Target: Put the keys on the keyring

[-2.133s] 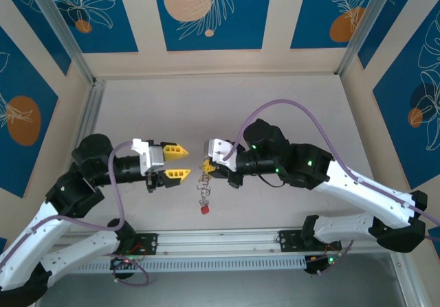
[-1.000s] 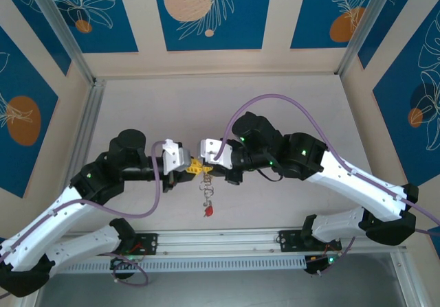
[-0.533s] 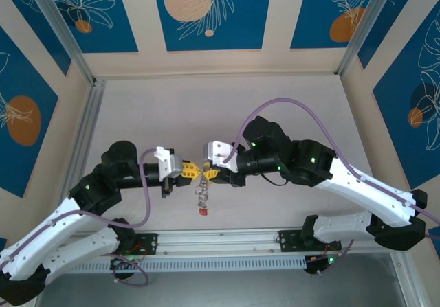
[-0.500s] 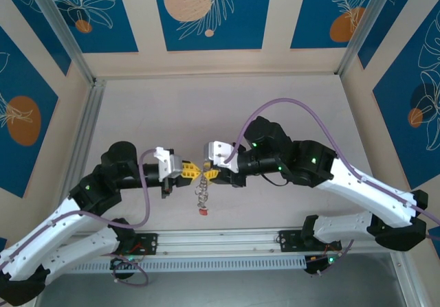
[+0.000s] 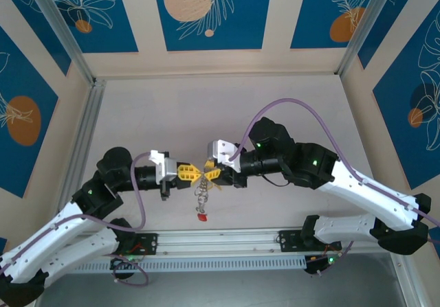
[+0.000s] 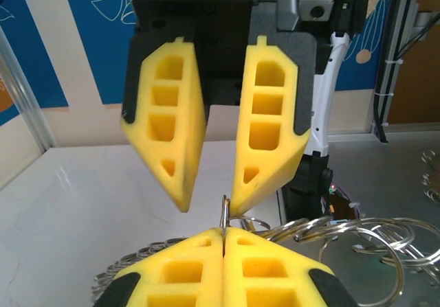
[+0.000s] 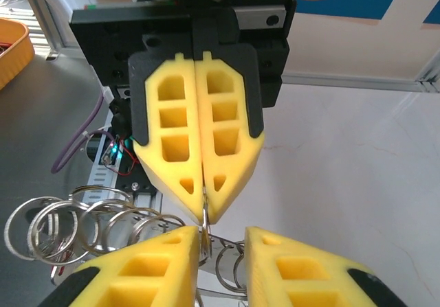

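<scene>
Keyring [image 6: 223,207], a thin wire hoop, hangs in mid-air above the near part of the table [image 5: 275,101], clamped in my left claw [image 6: 223,233]. Linked metal rings and a red tag [image 5: 202,218] dangle beneath it. My right claw [image 6: 208,204] carried the bunch two seconds ago while the left waited open and close by. It has since let go and now stands tip to tip with the left, its jaws parted and the wire just beside one finger. I judge the handover done, leaving the right free to grip the rings again.
</scene>
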Motion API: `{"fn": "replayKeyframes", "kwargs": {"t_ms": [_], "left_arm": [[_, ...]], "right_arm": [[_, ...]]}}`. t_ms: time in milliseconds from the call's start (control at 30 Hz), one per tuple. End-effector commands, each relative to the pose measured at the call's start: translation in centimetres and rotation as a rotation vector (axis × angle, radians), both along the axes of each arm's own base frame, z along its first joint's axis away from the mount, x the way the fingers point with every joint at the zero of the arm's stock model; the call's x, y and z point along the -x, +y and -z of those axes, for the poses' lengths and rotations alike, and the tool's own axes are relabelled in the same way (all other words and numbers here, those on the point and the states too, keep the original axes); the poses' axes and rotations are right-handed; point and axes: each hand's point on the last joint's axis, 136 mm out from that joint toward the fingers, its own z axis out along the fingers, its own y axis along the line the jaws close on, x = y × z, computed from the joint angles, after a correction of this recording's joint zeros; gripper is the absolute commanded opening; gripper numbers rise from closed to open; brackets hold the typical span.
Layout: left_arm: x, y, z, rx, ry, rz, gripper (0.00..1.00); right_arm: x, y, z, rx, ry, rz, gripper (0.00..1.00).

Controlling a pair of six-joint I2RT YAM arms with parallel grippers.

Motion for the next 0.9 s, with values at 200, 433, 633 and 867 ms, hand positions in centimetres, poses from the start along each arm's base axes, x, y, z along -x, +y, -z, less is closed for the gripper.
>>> {"fn": "replayKeyframes", "kwargs": {"t_ms": [200, 433, 633, 867], "left_arm": [[2.0, 0.3, -3.5, 0.17, -0.058, 0.096, 0.0], [1.8, -0.1, -3.6, 0.217, -0.037, 0.113, 0.0], [-0.8, 0.5, -2.0, -0.007, -0.031, -0.07, 0.2], [-2.9, 1.7, -0.3, -0.335, -0.047, -0.174, 0.29]], "right_arm": [[0.9, -0.2, -0.6, -0.058, 0.032, -0.043, 0.25], [0.8, -0.3, -1.1, -0.083, 0.015, -0.045, 0.03], [-1.0, -1.1, -1.2, -0.023, -0.028, 0.048, 0.0], [-3.8, -0.9, 1.2, 0.206, -0.125, 0.147, 0.0]]}}
